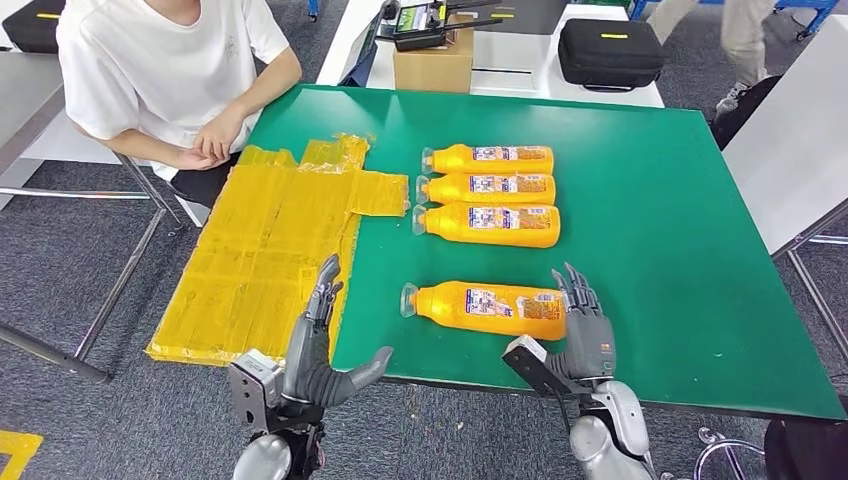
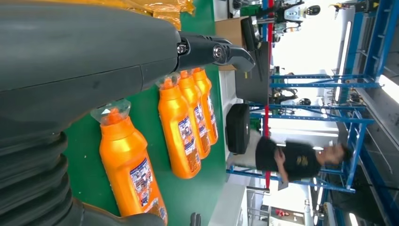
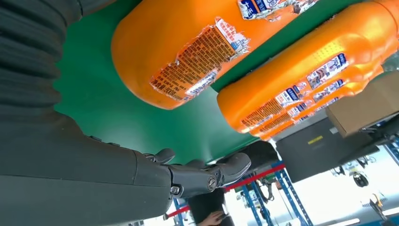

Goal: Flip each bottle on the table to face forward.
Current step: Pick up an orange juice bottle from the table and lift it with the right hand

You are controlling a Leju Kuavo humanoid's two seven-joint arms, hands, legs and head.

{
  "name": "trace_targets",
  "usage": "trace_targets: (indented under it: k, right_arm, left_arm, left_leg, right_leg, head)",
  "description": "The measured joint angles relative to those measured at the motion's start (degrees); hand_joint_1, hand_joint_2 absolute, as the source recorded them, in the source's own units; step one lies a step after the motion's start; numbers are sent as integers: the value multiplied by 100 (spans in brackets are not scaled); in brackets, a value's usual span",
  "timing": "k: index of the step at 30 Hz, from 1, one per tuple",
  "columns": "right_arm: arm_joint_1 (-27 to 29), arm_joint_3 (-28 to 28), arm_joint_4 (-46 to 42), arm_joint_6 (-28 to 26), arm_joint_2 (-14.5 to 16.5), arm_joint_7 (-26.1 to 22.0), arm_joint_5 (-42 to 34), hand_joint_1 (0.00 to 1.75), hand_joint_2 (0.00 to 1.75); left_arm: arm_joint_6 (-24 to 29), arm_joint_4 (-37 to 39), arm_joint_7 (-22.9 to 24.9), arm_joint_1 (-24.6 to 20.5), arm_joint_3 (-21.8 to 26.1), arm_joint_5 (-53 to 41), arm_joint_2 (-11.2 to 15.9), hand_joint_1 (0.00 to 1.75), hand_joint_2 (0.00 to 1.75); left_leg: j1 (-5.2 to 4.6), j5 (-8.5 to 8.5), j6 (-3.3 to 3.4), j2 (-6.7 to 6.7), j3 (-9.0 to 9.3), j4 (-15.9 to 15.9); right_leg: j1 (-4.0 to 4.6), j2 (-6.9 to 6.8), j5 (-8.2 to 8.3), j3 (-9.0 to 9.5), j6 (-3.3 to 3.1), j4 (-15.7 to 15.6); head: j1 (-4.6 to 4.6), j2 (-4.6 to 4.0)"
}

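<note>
Four orange bottles lying on green table [image 1: 640, 200]: three side by side [image 1: 488, 191], fourth bottle [image 1: 485, 308] nearer. Right robot hand [image 1: 585, 325] empty, fingers spread, beside its base. Left robot hand [image 1: 318, 345] empty, spread, at table edge.

The head view looks forward and down from high on the robot over the green table [image 1: 640, 200]. Both wrist views sit close behind their hands, low over the tabletop, the left turned on its side, the right nearly upside down. All three share the near orange bottle [image 1: 485, 308] [image 2: 129, 165] [image 3: 188, 52] and the row behind it
</note>
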Motion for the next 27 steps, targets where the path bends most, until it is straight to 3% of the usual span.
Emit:
trace_targets:
  k: [6, 15, 23, 26, 27]
  right_arm:
    - [-387, 246, 539, 368, -10, 51, 130, 0, 175]
    - [-870, 616, 1294, 454, -8, 307, 527, 0, 175]
    - [-1467, 1053, 1922, 957, 3, 1222, 1159, 0, 175]
    - [-1846, 1216, 2265, 1583, 81, 1806, 1327, 0, 175]
    - [-1984, 1270, 2386, 1814, 117, 2005, 1370, 10, 175]
  left_arm:
    - [-143, 78, 17, -95, -42, -13, -28, 0, 175]
    - [-236, 202, 15, -188, -103, -33, -91, 0, 175]
    - [-274, 202, 39, -234, -99, -14, -95, 0, 175]
    - [-352, 204, 135, -260, -93, 62, -100, 0, 175]
    - [-375, 205, 163, -267, -91, 79, -108, 0, 175]
  left_leg:
    - [0, 1, 1, 0, -1, 0]
    - [0, 3, 3, 1, 1, 1]
    - [1, 2, 2, 13, 24, 1]
    - [1, -6, -2, 38, 58, 0]
    - [1, -9, -5, 43, 70, -1]
  right_leg:
    - [0, 0, 0, 0, 0, 0]
    - [0, -1, 1, 2, 0, 0]
    - [1, 3, 3, 17, -2, -1]
    - [2, 33, 13, 33, -14, -3]
    - [2, 42, 15, 35, -17, -4]
  head:
    - [-1, 0]
    - [0, 0]
    - [1, 1]
    - [0, 1]
    - [0, 1]
